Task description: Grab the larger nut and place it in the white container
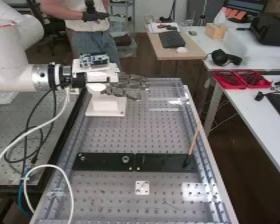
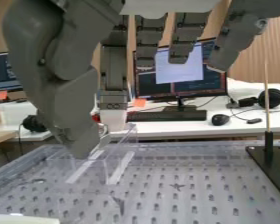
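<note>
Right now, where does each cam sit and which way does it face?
High view: above the near end of the perforated bench, looking down along it at a slant; shows the arm and hand.
Wrist view: on the arm's wrist, facing over the bench to a monitor; the hand's fingers hang in.
Shared: bench, hand, thin rod on its black plate.

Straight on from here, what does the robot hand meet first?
Probably the clear box, just ahead of the robot hand; height and depth are unclear, so it may pass over it instead.
</note>
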